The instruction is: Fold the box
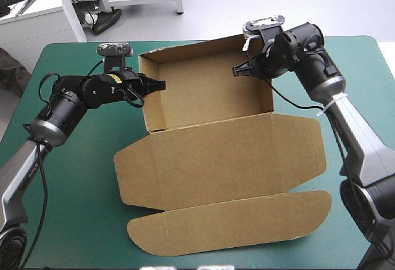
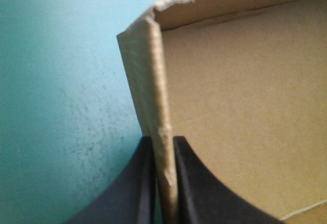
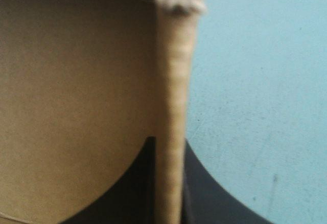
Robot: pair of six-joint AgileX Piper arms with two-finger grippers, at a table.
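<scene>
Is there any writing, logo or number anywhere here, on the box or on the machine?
On the box: none, plain brown board.
On the left arm, a yellow sticker: too small to read.
Lower on that arm, pale lettering: too small to read.
Nothing can be read.

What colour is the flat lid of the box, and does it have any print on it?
The lid is plain brown board with no print. It shows best in the high view.

Matt brown board box (image 1: 222,153), rough fibrous cut edges, smooth matt teal-green cover (image 1: 80,208)
</scene>
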